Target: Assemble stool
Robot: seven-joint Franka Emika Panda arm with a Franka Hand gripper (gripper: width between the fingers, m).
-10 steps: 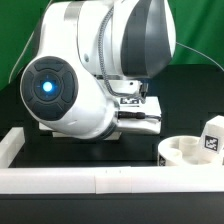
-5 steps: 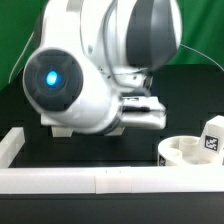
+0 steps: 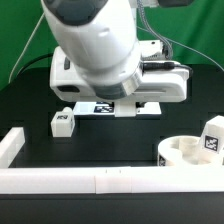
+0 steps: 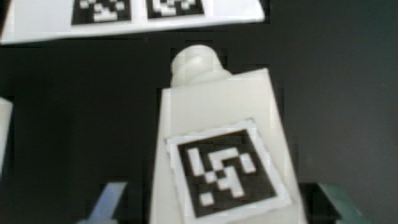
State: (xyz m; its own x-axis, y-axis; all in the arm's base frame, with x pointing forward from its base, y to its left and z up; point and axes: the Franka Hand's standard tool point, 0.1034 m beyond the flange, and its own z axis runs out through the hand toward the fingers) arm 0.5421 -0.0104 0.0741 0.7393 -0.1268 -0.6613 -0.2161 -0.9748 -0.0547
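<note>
Pincer (image 4: 222,205) is closed on one stool leg (image 4: 214,115). In the wrist view its two fingers (image 4: 111,202) stand at both sides of the leg's wide end, though the blur does not let me see the contact itself. This white leg carries a square black-and-white tag (image 4: 222,168), and its narrow rounded tip points toward the marker board (image 4: 125,18), which lies on the black worktop (image 3: 110,140). In the exterior view the big white arm (image 3: 95,45) leans over the marker board and hides the pincer. A second leg (image 3: 63,121) lies on the worktop at the exterior view's left, apart from the arm. The seat disc (image 3: 180,158) rests at the exterior view's right, just behind the long white rail (image 3: 100,182), and a third leg (image 3: 212,136) stands in the disc.
</note>
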